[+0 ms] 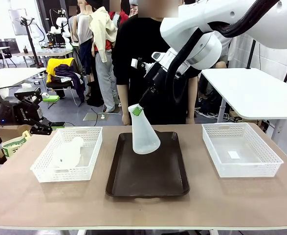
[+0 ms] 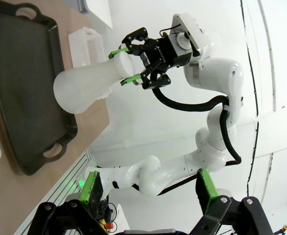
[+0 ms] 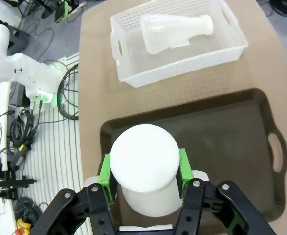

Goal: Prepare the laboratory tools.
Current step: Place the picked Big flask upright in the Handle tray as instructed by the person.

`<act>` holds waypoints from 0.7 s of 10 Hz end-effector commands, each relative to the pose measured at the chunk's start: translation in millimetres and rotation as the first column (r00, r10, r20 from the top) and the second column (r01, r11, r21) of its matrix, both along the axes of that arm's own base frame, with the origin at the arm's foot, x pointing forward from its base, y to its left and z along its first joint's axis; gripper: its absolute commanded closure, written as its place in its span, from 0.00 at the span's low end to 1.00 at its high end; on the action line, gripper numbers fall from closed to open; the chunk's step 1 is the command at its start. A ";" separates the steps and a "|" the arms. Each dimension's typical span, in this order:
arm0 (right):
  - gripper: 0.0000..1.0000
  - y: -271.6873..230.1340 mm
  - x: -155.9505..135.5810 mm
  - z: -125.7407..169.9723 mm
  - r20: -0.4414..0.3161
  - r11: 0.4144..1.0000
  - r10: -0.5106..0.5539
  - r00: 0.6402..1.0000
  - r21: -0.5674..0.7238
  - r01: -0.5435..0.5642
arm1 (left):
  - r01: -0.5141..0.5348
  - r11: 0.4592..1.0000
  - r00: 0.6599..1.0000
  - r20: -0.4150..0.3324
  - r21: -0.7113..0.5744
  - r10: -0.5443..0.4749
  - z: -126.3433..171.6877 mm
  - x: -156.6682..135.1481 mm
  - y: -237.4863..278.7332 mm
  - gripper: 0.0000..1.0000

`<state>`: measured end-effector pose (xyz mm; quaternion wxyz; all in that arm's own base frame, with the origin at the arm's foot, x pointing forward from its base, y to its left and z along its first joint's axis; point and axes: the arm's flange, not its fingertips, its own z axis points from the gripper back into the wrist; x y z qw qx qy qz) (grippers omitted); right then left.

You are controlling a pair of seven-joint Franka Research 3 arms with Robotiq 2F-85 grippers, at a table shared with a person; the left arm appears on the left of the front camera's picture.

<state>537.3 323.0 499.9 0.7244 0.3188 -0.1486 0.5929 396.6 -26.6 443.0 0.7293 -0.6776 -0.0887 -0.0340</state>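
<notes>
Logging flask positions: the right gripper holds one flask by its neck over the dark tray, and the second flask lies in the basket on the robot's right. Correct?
Not quite: the second flask lies on its side in the left basket, as the front view shows. The rest stands: the right gripper holds the other flask by its neck over the dark tray.

dark brown tray [image 1: 148, 178] mid tabletop [image 1: 35, 208], white mesh basket [image 1: 65, 175] left, second mesh basket [image 1: 246, 170] right, person in black [image 1: 133, 54] behind
</notes>
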 end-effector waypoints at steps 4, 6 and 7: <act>1.00 -17.0 9.2 -34.9 0.206 0.962 0.212 0.955 0.127 -0.241 | -0.003 1.000 1.000 0.013 -0.003 0.003 0.3 -0.7 1.0 0.00; 1.00 -23.1 16.4 -60.7 0.254 0.939 0.218 0.942 0.207 -0.273 | -0.003 1.000 1.000 0.013 -0.003 0.003 0.3 -0.7 1.0 0.00; 1.00 -26.1 25.7 -77.3 0.276 0.933 0.192 0.942 0.248 -0.262 | -0.003 1.000 1.000 0.013 -0.003 0.003 0.3 -0.7 1.0 0.00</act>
